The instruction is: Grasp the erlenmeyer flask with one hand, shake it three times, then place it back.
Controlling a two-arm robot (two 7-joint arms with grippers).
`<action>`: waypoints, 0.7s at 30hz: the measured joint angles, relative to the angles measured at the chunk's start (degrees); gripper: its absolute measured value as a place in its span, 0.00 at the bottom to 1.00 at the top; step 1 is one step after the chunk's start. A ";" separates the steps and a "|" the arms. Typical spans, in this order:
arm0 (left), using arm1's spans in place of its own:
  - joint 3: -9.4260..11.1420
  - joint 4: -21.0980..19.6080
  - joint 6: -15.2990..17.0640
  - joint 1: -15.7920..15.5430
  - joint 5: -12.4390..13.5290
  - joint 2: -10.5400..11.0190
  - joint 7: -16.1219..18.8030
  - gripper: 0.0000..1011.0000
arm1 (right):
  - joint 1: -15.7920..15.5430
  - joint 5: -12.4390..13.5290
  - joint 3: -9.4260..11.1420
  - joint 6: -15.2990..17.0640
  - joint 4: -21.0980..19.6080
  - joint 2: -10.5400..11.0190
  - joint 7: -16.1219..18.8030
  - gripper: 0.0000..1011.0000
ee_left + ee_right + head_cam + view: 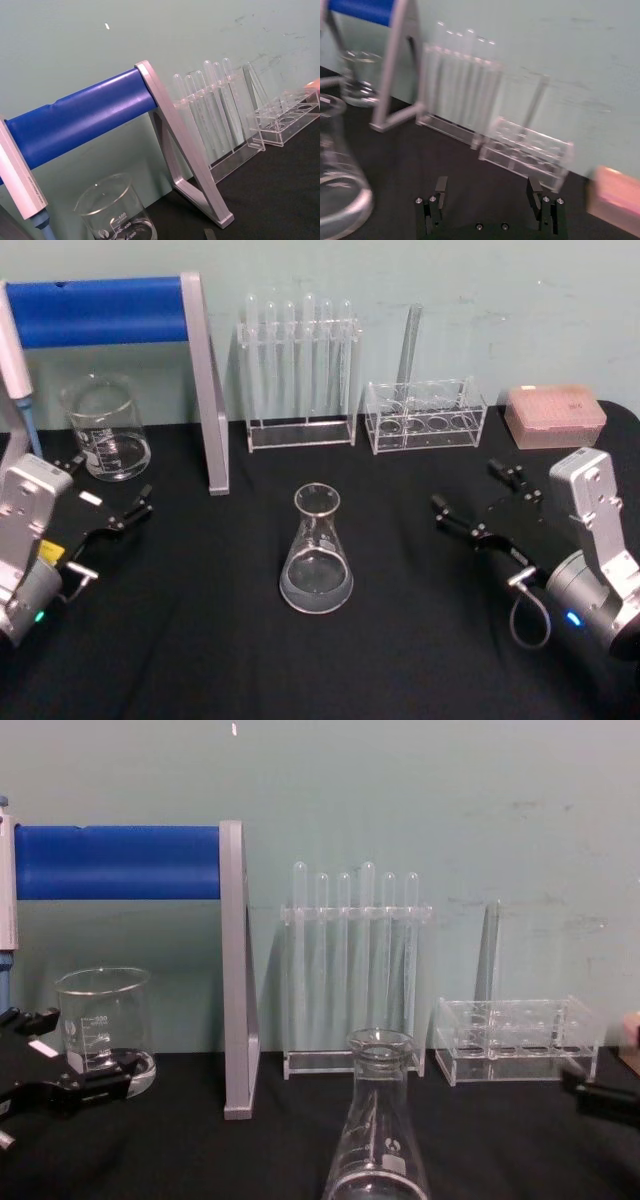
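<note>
Standing upright, erlenmeyer flask (317, 560) untouched between left gripper (113, 478) and right gripper (466, 486), both jaws apart

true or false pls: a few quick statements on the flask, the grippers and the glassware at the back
1. The erlenmeyer flask stands upright on the table, free of both grippers. True.
2. The right gripper is shut on the flask's neck. False: it is open, apart from the flask, to its right.
3. The beaker stands on the left, near the left gripper, which is open. True.
4. The low rack is full of tubes. False: one tube stands in it.
</note>
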 joint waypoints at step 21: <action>0.00 0.00 0.00 0.00 0.00 0.00 0.00 0.99 | -5.00 6.62 -2.61 2.09 -6.73 -3.18 13.52 0.99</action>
